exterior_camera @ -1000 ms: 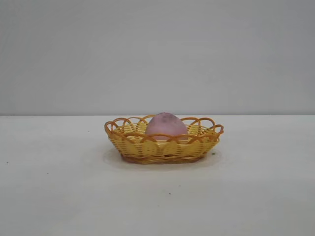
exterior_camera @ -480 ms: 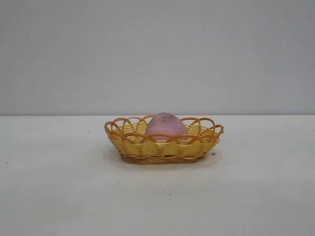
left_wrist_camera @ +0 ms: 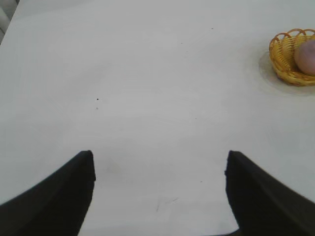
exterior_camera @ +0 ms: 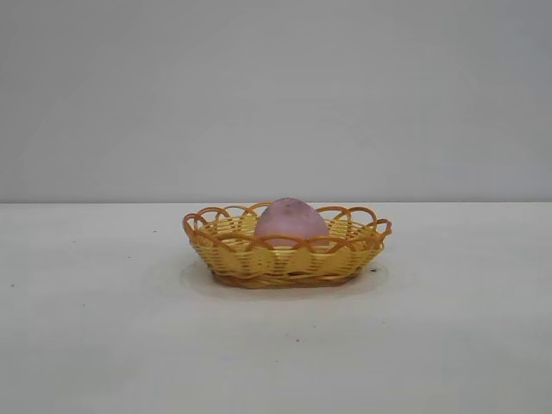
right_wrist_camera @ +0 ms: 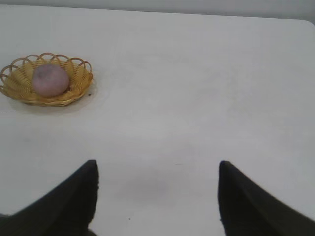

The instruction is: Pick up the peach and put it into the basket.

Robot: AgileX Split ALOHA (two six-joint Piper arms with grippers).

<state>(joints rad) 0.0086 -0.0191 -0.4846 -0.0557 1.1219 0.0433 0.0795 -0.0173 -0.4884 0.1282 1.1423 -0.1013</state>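
Note:
The pink-mauve peach (exterior_camera: 291, 220) rests inside the yellow wicker basket (exterior_camera: 231, 255) at the middle of the white table. Both arms are out of the exterior view. In the left wrist view my left gripper (left_wrist_camera: 160, 160) stands open over bare table, with the basket (left_wrist_camera: 283, 54) and the peach (left_wrist_camera: 307, 56) far off at the picture's edge. In the right wrist view my right gripper (right_wrist_camera: 157, 167) is open and holds nothing, well away from the basket (right_wrist_camera: 19, 86) and the peach (right_wrist_camera: 49, 79) in it.
A white table (exterior_camera: 448, 345) spreads all round the basket, with a plain grey wall behind. The table's far edge and a rounded corner (right_wrist_camera: 305, 22) show in the right wrist view.

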